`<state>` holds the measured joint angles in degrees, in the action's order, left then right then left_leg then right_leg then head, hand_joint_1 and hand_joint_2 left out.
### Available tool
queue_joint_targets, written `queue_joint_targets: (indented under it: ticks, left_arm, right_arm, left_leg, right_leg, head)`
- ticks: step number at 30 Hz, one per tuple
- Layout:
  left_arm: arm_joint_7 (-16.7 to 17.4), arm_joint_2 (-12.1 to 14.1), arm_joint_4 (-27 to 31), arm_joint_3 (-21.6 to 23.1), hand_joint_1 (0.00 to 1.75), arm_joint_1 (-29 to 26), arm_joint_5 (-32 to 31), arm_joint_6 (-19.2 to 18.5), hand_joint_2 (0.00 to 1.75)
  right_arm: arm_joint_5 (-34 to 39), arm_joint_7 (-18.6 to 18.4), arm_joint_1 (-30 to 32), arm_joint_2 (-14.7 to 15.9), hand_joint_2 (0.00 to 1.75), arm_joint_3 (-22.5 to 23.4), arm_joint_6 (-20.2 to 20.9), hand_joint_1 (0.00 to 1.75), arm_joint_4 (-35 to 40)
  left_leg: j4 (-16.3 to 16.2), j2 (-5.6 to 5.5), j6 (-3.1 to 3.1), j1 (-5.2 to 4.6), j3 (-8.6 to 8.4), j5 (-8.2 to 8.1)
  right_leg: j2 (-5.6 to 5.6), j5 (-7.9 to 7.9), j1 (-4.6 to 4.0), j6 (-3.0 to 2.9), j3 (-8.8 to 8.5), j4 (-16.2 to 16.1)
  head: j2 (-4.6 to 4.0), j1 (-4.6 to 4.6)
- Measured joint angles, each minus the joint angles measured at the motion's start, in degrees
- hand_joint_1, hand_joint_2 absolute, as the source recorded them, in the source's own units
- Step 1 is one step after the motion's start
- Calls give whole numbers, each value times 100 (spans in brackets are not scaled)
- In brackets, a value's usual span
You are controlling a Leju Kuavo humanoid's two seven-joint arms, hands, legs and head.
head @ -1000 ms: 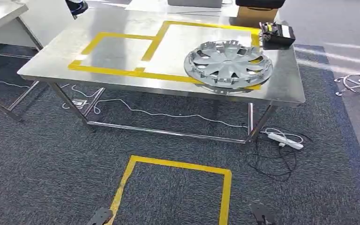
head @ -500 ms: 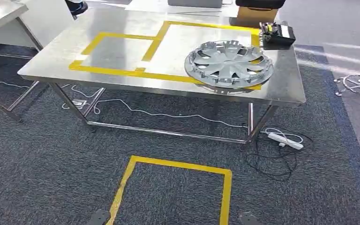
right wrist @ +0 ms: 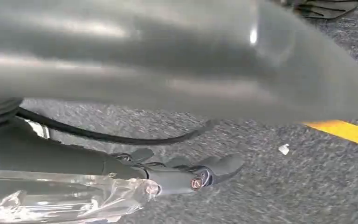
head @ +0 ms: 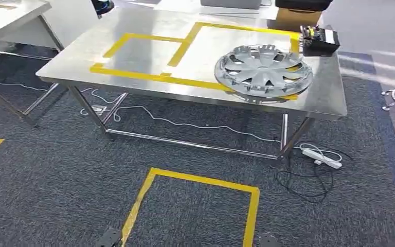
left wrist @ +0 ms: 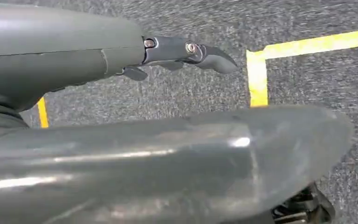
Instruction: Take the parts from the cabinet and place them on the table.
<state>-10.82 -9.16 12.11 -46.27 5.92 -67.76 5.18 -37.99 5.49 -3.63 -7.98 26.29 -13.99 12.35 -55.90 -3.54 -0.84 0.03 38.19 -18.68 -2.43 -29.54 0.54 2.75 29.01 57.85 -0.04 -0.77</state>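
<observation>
We see one hubcap [head: 264, 70] already on the bench [head: 133, 87], near its right front corner, lying partly inside the larger of two yellow tape frames [head: 185, 46] and touching the front line of tape. We judge that this part is delivered and that the step in hand is the trip to fetch another part from the cabinet, which none of the views shows.

Our left hand [left wrist: 186, 51] hangs over the grey carpet [head: 56, 180] beside a yellow line; its fingers look loosely extended and hold nothing. Our right hand [right wrist: 196, 175] also hangs above the carpet with nothing in it; its fingers seem a little curled, with a clear plastic film near the wrist.

Counting: one hubcap, one dark box [head: 318, 41] at the right rear corner of the bench, two tape frames on the bench, one tape square [head: 200, 206] on the carpet in front of us, one power strip [head: 321, 158] under the right end.

The next move calls for turning the body toward the cabinet and walking there, with care for the cables on the carpet.
</observation>
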Motion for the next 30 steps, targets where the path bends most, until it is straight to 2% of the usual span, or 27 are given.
queue_joint_targets:
  ticks: [1, 2, 3, 4, 5, 6, 8, 9, 10, 11, 12, 13, 14, 15, 16, 18, 19, 20, 21, 23, 24, 25, 26, 27, 28, 29, 30]
  left_arm:
    - [0, 0, 0, 2, 0, 0, 0, 0, 0]
    - [0, 0, 0, 2, 0, -4, 0, 0, 0]
    - [0, 4, 0, 0, 0, -15, -2, 0, 0]
    - [0, 4, 0, 0, 0, -28, -2, 0, 0]
    - [2, 4, 0, 0, 0, -33, -4, 0, 0]
    - [2, 2, 0, 2, 0, -26, -7, 0, 0]
    - [2, 0, 0, 2, 0, -13, -9, 0, 0]
    - [2, 2, 0, 2, 0, -20, -9, 0, 0]
    - [2, 0, 0, 2, 0, -30, -9, 0, 0]
    - [2, 0, 0, 2, 0, -32, -9, 0, 0]
    - [2, 0, 0, 2, 0, -29, -13, 0, 0]
    - [2, 2, 0, 2, 0, -22, -15, 0, 0]
    - [2, 0, 0, 4, 0, -11, -15, 0, 0]
    - [2, 0, 0, 7, 0, 15, -15, 0, 0]
    - [2, 4, 0, 7, 0, 11, -17, 0, 0]
    - [2, 4, 0, 4, 0, -1, -15, 0, 0]
    - [4, 4, 0, 4, 0, 1, -15, 0, 0]
    - [4, 4, 0, 4, 0, 2, -15, 0, 0]
    - [9, 2, 0, 4, 0, 14, -15, 0, 0]
    - [9, 0, 0, 4, 0, 23, -15, 0, 0]
    - [17, 2, 0, 4, 0, 18, -15, 0, 0]
    - [22, 4, 0, 4, 0, 9, -15, 0, 0]
    - [26, 7, 0, 4, 0, 3, -15, 0, 0]
    - [28, 4, 0, 4, 0, 4, -15, 0, 0]
    - [31, 4, 0, 4, 0, 8, -15, 0, 0]
    - [31, 0, 0, 4, 0, 8, -15, 0, 0]
    - [33, 4, 0, 4, 0, 13, -15, 0, 0]
  right_arm:
    - [-5, -2, -8, 0, 0, 0, 2, 0, -2]
    - [-11, -11, -13, 0, 0, 0, 2, 0, -2]
    - [-15, -11, -4, -4, 0, 0, 2, 0, -2]
    - [-20, -11, -7, -11, 0, 0, 2, 0, -2]
    - [-24, -11, -11, -13, 0, 2, 2, 0, -2]
    - [-24, -11, -6, -13, 0, 2, 2, 0, -2]
    - [-24, -15, 25, -11, 0, 4, 2, 0, -2]
    - [-24, -17, 36, -11, 0, 4, 2, 0, -2]
    - [-24, -17, 38, -13, 0, 7, 2, 0, -2]
    - [-26, -17, 37, -13, 0, 7, 2, 0, -2]
    - [-37, -20, 31, -13, 0, 7, 2, 0, -2]
    - [-39, -24, 20, -15, 0, 7, 2, 0, -2]
    - [-44, -26, 16, -15, 0, 7, 2, 0, -2]
    - [-55, -28, 17, -15, 0, 4, 2, 0, -2]
    - [-55, -28, 12, -15, 0, 4, 2, 0, -2]
    - [-64, -35, 4, -15, 0, 5, 2, 0, -2]
    - [-70, -35, -1, -15, 0, 4, 4, 0, -2]
    - [-74, -35, -7, -15, 0, 4, 7, 0, -2]
    - [-74, -35, -7, -17, 0, 4, 7, 0, -2]
    - [-77, -37, 9, -20, 0, 4, 7, 0, -4]
    - [-79, -44, 22, -20, 0, 4, 7, 0, -4]
    - [-81, -44, 34, -20, 0, 4, 7, 0, -9]
    - [-85, -44, 36, -20, 0, 4, 9, 0, -9]
    - [-88, -44, 32, -22, 0, 4, 9, 0, -11]
    - [-88, -44, 27, -22, 0, 4, 9, 0, -11]
    - [-88, -44, 23, -22, 0, 4, 9, 0, -11]
    - [-88, -46, 20, -28, 0, 4, 11, 0, -24]
  left_leg:
    - [19, -8, -23, 0, 0, 22]
    - [51, -40, -63, 19, -6, 65]
    - [61, -74, -98, 32, 3, 93]
    - [15, 4, -112, 36, 29, 29]
    - [-196, 142, -130, 24, 118, -212]
    - [-642, 226, -155, 28, 293, -527]
    - [-1650, 278, -184, 34, 672, -1016]
    - [-1911, 283, -189, 35, 735, -1109]
    - [-1856, 286, -184, 35, 635, -1060]
    - [-1572, 297, -172, 35, 437, -922]
    - [-1111, 342, -154, 33, 136, -739]
    - [-499, 490, -129, 29, -259, -551]
    - [-150, 810, -119, 0, -484, -581]
    - [-97, 760, -57, -14, -486, -582]
    - [-99, 696, -38, -26, -472, -586]
    - [-88, 595, 22, -40, -457, -580]
    - [-58, 518, 69, 9, -469, -548]
    - [-58, 483, 98, 12, -465, -547]
    - [-58, 426, 133, 11, -454, -539]
    - [-60, 293, 153, 1, -430, -528]
    - [-61, 229, 161, -8, -424, -523]
    - [-63, 154, 163, -12, -422, -519]
    - [-66, 79, 162, -13, -424, -515]
    - [-71, -1, 151, -13, -427, -507]
    - [-74, -67, 141, -12, -431, -501]
    - [-75, -109, 126, -4, -424, -492]
    - [-105, -162, 85, -35, -388, -475]
  right_leg:
    - [12, 9, -11, -29, 10, 4]
    - [45, 25, -44, -84, 12, 22]
    - [90, 55, -38, -139, 19, 16]
    - [163, 102, -10, -198, 27, -4]
    - [186, 127, -11, -238, 26, -4]
    - [236, 153, -14, -253, 60, -2]
    - [357, 178, -20, -253, 117, 3]
    - [427, 182, -21, -247, 133, 4]
    - [486, 183, -20, -245, 139, 4]
    - [539, 185, -20, -240, 140, 4]
    - [595, 181, -20, -230, 132, 4]
    - [642, 168, -21, -207, 114, 5]
    - [676, 151, -58, -170, 102, 10]
    - [706, 128, -91, -126, 118, 30]
    - [753, 134, -91, -100, 82, 3]
    - [852, 136, -83, -43, 29, -40]
    - [847, 89, -68, 2, 58, -25]
    - [587, -47, -59, 36, 94, 127]
    - [400, -273, -44, 48, 254, 502]
    - [278, -697, -49, 64, 705, 1464]
    - [264, -772, -52, 62, 871, 1776]
    - [263, -685, -52, 51, 907, 1793]
    - [256, -462, -52, 32, 794, 1516]
    - [230, -169, -51, 13, 564, 1013]
    - [136, 102, -46, -11, 298, 451]
    - [-103, 154, -27, -33, 121, 54]
    - [-145, 133, -25, -31, 106, -23]
  head:
    - [2, 14]
    - [2, 12]
    - [2, 5]
    - [2, 12]
    - [2, 42]
    - [2, 86]
    - [2, 82]
    - [2, 82]
    - [2, 77]
    - [2, 86]
    - [2, 77]
    - [2, 82]
    - [2, 88]
    - [2, 92]
    - [2, 60]
    - [2, 66]
    - [2, 66]
    - [2, 34]
    - [2, 18]
    - [2, 5]
    - [2, 3]
    - [2, 3]
    - [2, 1]
    - [2, 3]
    - [2, -1]
    - [2, -6]
    - [2, 1]
